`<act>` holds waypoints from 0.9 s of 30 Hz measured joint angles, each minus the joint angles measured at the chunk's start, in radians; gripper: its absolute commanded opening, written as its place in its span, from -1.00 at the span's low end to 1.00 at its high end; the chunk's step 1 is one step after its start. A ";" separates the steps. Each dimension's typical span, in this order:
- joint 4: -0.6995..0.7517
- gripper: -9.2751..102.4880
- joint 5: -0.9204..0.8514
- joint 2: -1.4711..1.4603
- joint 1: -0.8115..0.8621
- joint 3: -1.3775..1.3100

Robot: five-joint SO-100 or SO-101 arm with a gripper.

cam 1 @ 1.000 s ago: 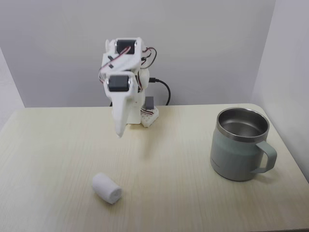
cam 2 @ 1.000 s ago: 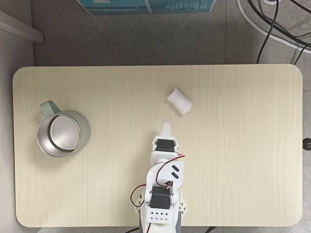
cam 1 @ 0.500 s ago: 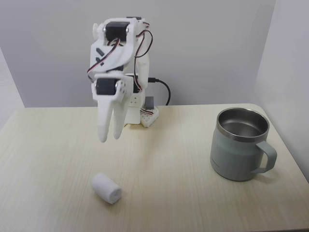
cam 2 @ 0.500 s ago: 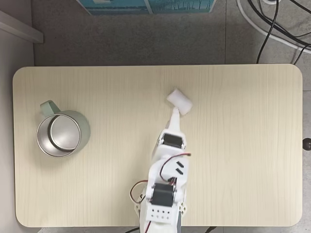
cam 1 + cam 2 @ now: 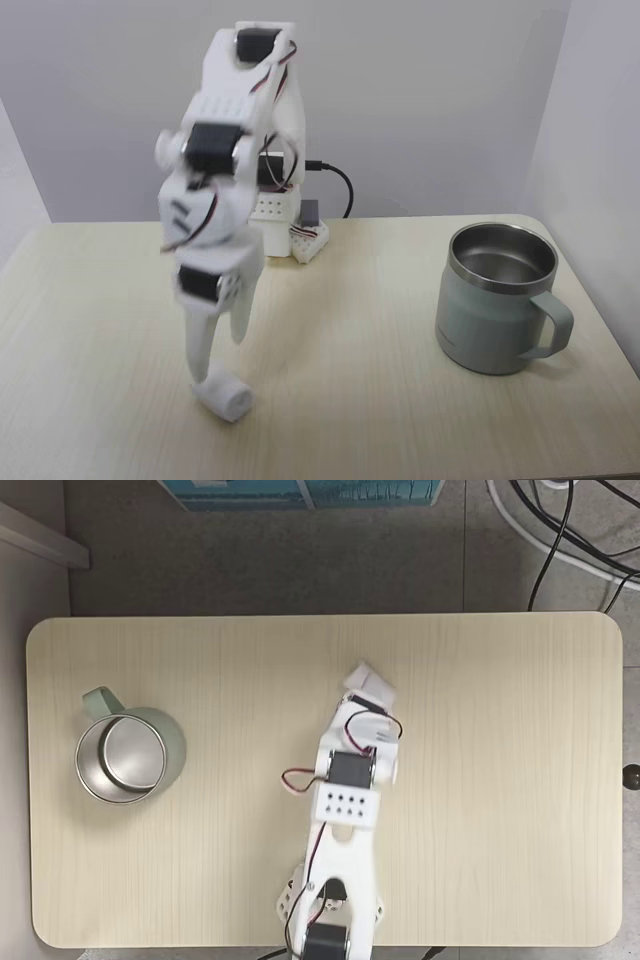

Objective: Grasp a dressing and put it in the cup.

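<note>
The dressing (image 5: 224, 398) is a small white soft roll lying on its side on the pale wood table (image 5: 360, 400), front left in a fixed view. My white gripper (image 5: 217, 358) points down just above it and is open. Its long finger (image 5: 198, 352) reaches the roll's left end, while the shorter one hangs higher to the right. From above, the gripper (image 5: 367, 702) covers the near part of the dressing (image 5: 367, 679). The cup (image 5: 497, 298), a squat grey-green mug with a steel rim and thick handle, stands apart at the right, and at the left (image 5: 126, 758) from above.
My arm's base (image 5: 292, 236) and a black cable (image 5: 341, 187) sit at the table's back edge, with walls behind and to the right. From above, cables (image 5: 560, 530) and a blue box (image 5: 300, 490) lie on the floor beyond the table.
The arm has unfolded, reached forward and lowered from a tucked pose to just over the dressing. The fingers have spread apart. Dressing and cup have not moved.
</note>
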 measured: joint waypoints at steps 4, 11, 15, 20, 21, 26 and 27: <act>-0.009 -0.38 0.002 0.129 0.002 0.063; -0.025 -0.44 0.002 0.219 0.012 0.110; -0.043 -0.55 0.002 0.239 0.014 0.112; -0.052 -0.75 0.002 0.239 0.014 0.126; -0.048 -0.77 0.000 0.239 0.014 0.129; -0.032 -0.82 -0.031 0.219 0.014 0.129; -0.023 -0.83 -0.034 0.204 0.014 0.129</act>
